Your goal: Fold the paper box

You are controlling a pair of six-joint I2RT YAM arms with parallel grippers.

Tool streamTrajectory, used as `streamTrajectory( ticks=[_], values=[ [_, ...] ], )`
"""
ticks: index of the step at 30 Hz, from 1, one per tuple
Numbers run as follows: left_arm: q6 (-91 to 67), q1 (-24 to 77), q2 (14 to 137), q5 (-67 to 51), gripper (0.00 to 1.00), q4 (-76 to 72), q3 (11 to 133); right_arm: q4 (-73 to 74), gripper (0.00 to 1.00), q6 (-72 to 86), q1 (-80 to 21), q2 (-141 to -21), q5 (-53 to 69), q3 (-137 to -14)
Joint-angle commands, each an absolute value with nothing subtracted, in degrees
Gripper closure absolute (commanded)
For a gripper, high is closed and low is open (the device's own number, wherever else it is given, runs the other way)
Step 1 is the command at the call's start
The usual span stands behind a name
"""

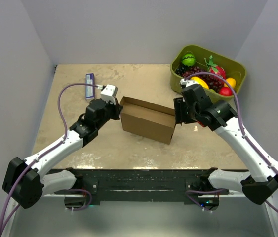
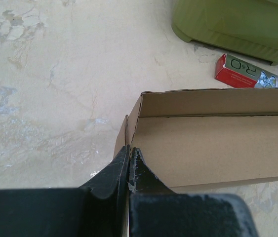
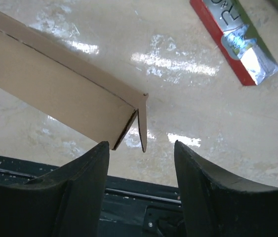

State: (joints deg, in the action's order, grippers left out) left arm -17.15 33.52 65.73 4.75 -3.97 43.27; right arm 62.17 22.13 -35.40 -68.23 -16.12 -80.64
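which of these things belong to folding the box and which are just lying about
In the job: cardboard box, left end effector shut on its end wall, right end effector open at its corner.
Lying about: green fruit bin, red foil pack, blue pack.

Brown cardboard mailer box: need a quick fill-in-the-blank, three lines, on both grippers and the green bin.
1. The left gripper is ____ on an end wall of the plain brown cardboard mailer box.
2. The right gripper has its jaws ____, the box's corner flap between them.
3. The olive-green plastic bin holds ____.
Missing: shut; open; fruit.
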Motion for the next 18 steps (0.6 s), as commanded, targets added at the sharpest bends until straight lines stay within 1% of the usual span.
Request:
streamTrajectory(
  ticks=[1,3,6,9,10,12,13,18],
  values=[
    [-16.9,34.1,68.7,4.3,1.00,9.8,41.2,63.0,0.43,25.7,-35.7,-66.9,-14.1,-77.7],
    [-16.9,34.1,68.6,4.0,1.00,9.8,41.2,62.8,0.45,26.1,-35.6,-66.8,-14.5,-75.8],
    [-16.9,34.0,68.7,3.9,1.00,9.7,41.1,61.2,0.50,26.5,-35.6,-66.2,-17.1,-74.0],
    [-16.8,34.2,68.6,4.0,1.00,9.7,41.1,59.7,0.56,26.3,-35.6,-66.6,-16.4,-71.8],
    [-16.7,34.2,68.6,4.0,1.00,9.8,41.1,59.7,0.63,26.2,-35.6,-66.8,-16.2,-71.5],
    [-16.6,34.4,68.4,4.5,1.00,9.8,41.1,59.7,0.73,26.1,-35.6,-67.1,-15.8,-71.8],
    [-16.5,34.5,68.3,4.7,1.00,9.8,41.1,59.7,0.82,26.0,-35.6,-66.9,-15.8,-72.2],
    [-16.3,35.1,68.4,6.3,1.00,10.3,41.1,59.7,0.93,26.0,-35.6,-66.4,-15.3,-75.3]
  ],
)
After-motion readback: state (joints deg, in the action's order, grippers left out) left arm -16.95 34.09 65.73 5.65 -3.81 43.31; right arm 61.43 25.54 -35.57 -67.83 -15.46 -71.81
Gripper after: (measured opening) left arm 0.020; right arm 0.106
